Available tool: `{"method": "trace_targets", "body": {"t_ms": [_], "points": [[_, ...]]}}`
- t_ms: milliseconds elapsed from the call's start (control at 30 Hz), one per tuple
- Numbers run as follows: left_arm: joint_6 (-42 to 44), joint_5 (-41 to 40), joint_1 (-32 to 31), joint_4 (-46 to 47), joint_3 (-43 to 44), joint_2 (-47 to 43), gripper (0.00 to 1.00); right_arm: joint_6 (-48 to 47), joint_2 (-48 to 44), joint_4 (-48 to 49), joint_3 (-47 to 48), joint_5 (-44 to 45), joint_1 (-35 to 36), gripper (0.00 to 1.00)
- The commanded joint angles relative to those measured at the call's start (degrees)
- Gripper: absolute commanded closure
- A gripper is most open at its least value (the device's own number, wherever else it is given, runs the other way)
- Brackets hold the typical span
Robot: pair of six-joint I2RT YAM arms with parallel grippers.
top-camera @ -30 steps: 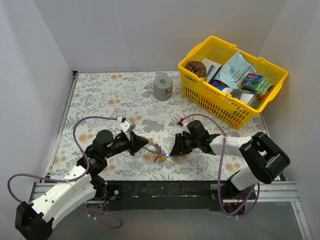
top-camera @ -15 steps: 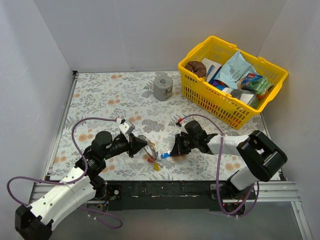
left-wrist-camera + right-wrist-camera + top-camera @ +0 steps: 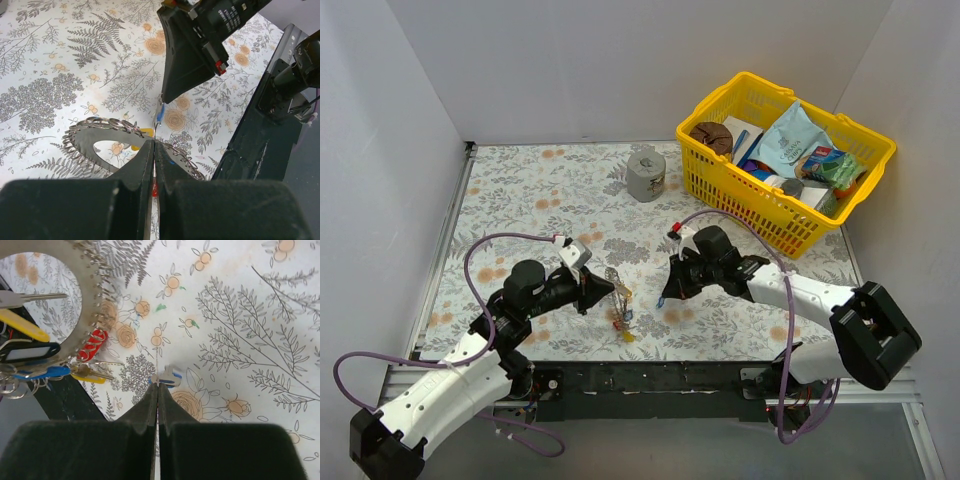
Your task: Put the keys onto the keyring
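Note:
My left gripper [image 3: 603, 289] is shut on the edge of the grey ridged keyring [image 3: 617, 283] and holds it on edge above the table. In the left wrist view [image 3: 154, 146] the keyring [image 3: 92, 136] spreads left of the jaws. Yellow [image 3: 24, 325], red [image 3: 93, 344], blue [image 3: 46, 372] and dark [image 3: 25, 352] keys hang from it, also seen from above [image 3: 622, 322]. My right gripper [image 3: 664, 296] is shut on a blue-headed key [image 3: 170, 376] just right of the ring, apart from it. It also shows in the left wrist view [image 3: 160, 113].
A grey toilet paper roll stands at the back middle. A yellow basket [image 3: 720, 205] full of packets sits at the back right. White walls enclose the floral table on the left, back and right.
My right gripper has lifted and drawn back slightly to the right with the blue key. The left gripper and ring have shifted little; the hanging keys have settled below the ring.

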Motion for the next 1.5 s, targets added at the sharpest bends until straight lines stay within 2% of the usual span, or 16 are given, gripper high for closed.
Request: {"method": "trace_targets", "body": {"t_ms": [0,167,233,400,900,1467], "points": [[1.8,1.9,-0.1,1.3,3.4,0.6,1.00,-11.9,-4.3,-5.7,4.8,-4.6,0.3,0.99],[2.7,2.9,-0.1,1.1,3.9,1.6,1.00,-17.4,-9.0,-6.3,6.0,-13.6,0.3,0.99],[2.9,3.4,-0.2,1.1,4.1,2.0,1.00,-18.4,-9.7,-5.7,6.7,-20.7,0.3,0.99],[3.7,5.1,-0.1,1.1,4.7,3.4,1.00,-16.1,-10.6,-2.0,7.2,-34.2,0.3,0.99],[4.1,7.0,-0.1,2.1,3.8,4.8,1.00,-12.1,-9.9,2.6,8.1,-32.6,0.3,0.99],[4.7,8.0,-0.1,2.7,3.4,5.7,1.00,-13.6,-0.4,1.9,15.9,-29.5,3.3,0.99]]}}
